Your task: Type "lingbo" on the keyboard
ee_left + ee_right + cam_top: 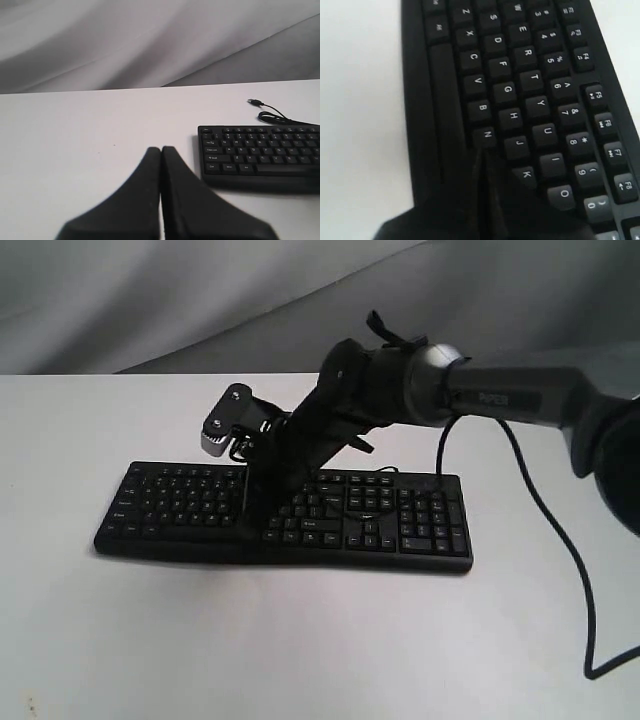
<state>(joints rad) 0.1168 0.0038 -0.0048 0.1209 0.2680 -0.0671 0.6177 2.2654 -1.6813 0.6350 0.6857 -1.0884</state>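
The black keyboard (400, 525) lies across the white table, number pad at its right end. My right gripper (250, 525) reaches in from the right and points down at the middle of the key field. In the right wrist view the right gripper (482, 148) is shut, its joined tips resting at the N key (487, 135), with B, H and J close around it on the keyboard (530, 75). My left gripper (161, 149) is shut on nothing and is held nearly level, well short of the keyboard (265, 155), whose left end is ahead to its right. The left arm is out of the exterior view.
The keyboard's thin black cable with a USB plug (255, 102) lies loose behind it. The right arm's own black cable (560, 540) hangs down onto the table at the right. A grey cloth backdrop (200, 300) rises behind the table's far edge.
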